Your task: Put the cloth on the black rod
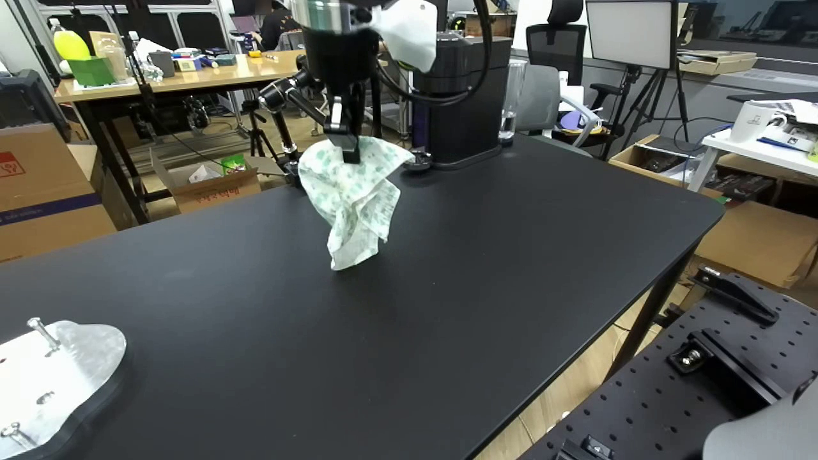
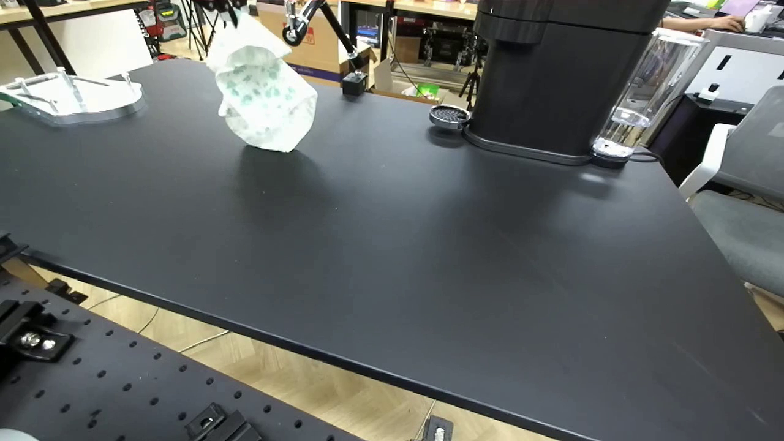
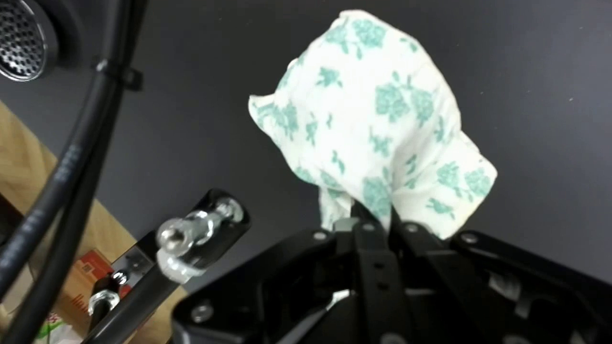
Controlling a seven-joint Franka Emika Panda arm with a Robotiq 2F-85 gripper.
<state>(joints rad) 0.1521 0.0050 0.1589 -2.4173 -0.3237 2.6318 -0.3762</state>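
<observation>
A white cloth with green flower prints [image 1: 351,204] hangs crumpled from my gripper [image 1: 348,150]. It also shows in an exterior view [image 2: 266,101] and in the wrist view [image 3: 368,105]. My gripper is shut on the cloth, pinching it between the fingertips [image 3: 377,212]. The cloth hangs over the black table; I cannot tell whether its lower end touches it. A black jointed rod [image 2: 340,33] stands at the table's far edge. It shows behind the gripper in an exterior view [image 1: 283,133] and at lower left in the wrist view [image 3: 138,303], apart from the cloth.
A black coffee machine [image 1: 463,96] with a clear water tank [image 2: 637,98] stands on the table near the rod. A round metal drip tray [image 2: 450,116] juts from it. A silver plate with bolts [image 1: 89,358] lies at the table's other end. Black cables [image 3: 71,167] hang beside the gripper.
</observation>
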